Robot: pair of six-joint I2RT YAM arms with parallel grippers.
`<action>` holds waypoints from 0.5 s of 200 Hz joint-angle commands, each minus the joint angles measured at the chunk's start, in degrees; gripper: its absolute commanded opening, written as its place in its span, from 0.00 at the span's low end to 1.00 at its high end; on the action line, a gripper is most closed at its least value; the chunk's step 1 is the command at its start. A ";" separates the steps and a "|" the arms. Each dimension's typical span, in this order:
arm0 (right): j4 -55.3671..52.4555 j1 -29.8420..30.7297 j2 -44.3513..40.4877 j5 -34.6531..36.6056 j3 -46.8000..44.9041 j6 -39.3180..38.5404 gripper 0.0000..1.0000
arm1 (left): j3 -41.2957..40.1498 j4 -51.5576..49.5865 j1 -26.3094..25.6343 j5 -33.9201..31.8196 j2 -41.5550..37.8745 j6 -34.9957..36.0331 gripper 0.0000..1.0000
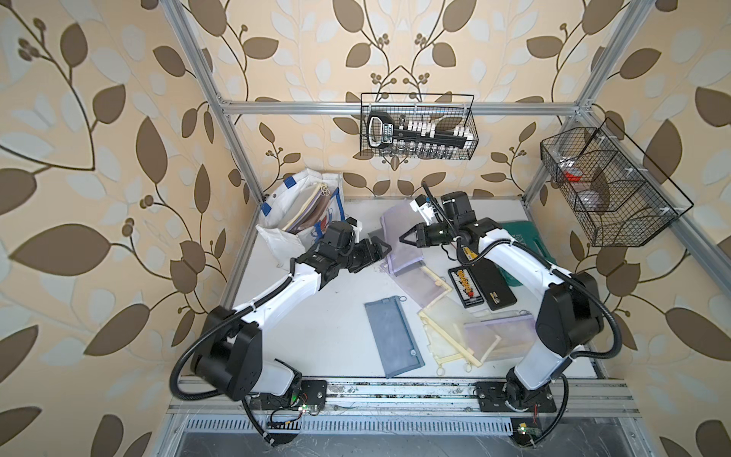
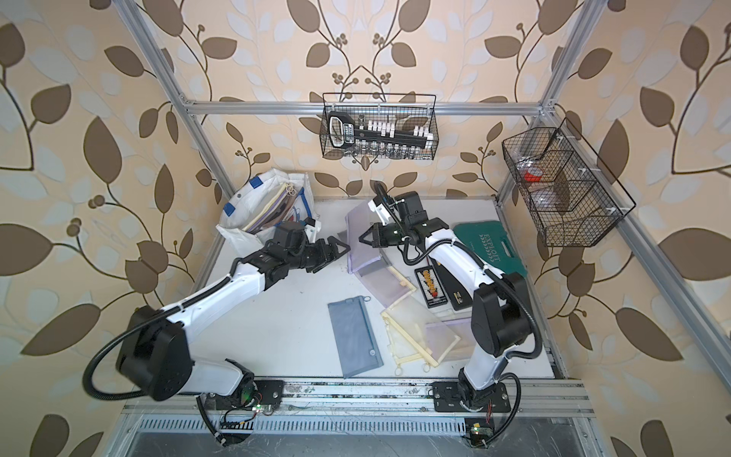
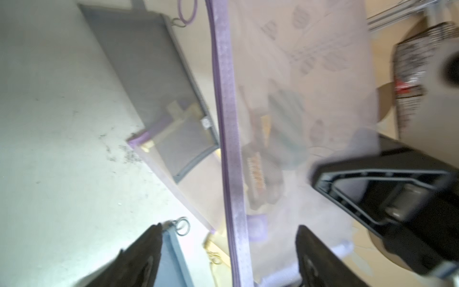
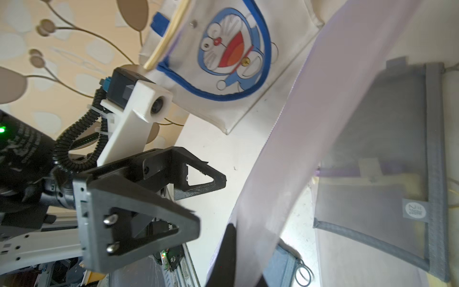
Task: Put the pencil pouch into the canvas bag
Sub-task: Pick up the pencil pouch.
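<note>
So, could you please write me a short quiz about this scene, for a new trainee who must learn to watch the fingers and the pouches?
1. True or false: the white bag already has some pouches inside.
2. What do the right fingers hold? A: the grey pouch. B: a purple pouch. C: the green case.
3. In one word, are the left fingers open or shut?
Key: 1 true; 2 B; 3 open.
</note>
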 commanded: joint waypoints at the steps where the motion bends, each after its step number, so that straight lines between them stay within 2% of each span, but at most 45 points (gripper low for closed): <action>1: -2.46 -0.11 -4.24 -3.68 -2.74 -1.18 0.00 | -2.18 -0.08 -0.32 4.57 -6.51 -0.22 0.97; 30: -1.20 0.22 -9.77 -7.59 -3.77 0.56 0.00 | -2.88 1.94 -0.12 6.14 -11.21 -3.47 0.99; 72: 11.29 0.95 -16.16 -18.24 -7.84 7.62 0.00 | -3.21 8.01 -0.06 6.60 -13.14 -7.76 0.99; 100: 13.32 2.32 -17.71 -20.18 -9.23 8.56 0.00 | -3.84 17.03 -0.06 7.71 -12.40 -12.07 0.93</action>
